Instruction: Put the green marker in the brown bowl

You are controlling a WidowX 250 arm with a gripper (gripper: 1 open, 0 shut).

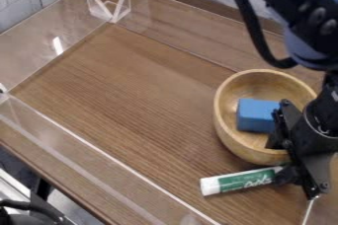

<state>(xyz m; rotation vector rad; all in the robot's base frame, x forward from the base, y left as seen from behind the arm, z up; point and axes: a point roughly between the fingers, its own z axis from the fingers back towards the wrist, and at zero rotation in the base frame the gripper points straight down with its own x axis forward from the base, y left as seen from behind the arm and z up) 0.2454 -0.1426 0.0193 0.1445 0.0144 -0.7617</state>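
The green marker lies nearly flat on the wooden table at the lower right, a white barrel with green print and its left end free. Its right end disappears under my gripper, which points straight down at table height and is open, with only its outer finger at that end. The cap is hidden by the black fingers. Just behind the marker, the brown bowl rests on the table, round and shallow with a thick rim. My gripper straddles the bowl's near right rim, one finger inside and one outside.
A blue rectangular block lies inside the bowl. Clear acrylic walls border the table on the left and front, with a clear bracket at the far corner. The arm's cables hang above the bowl.
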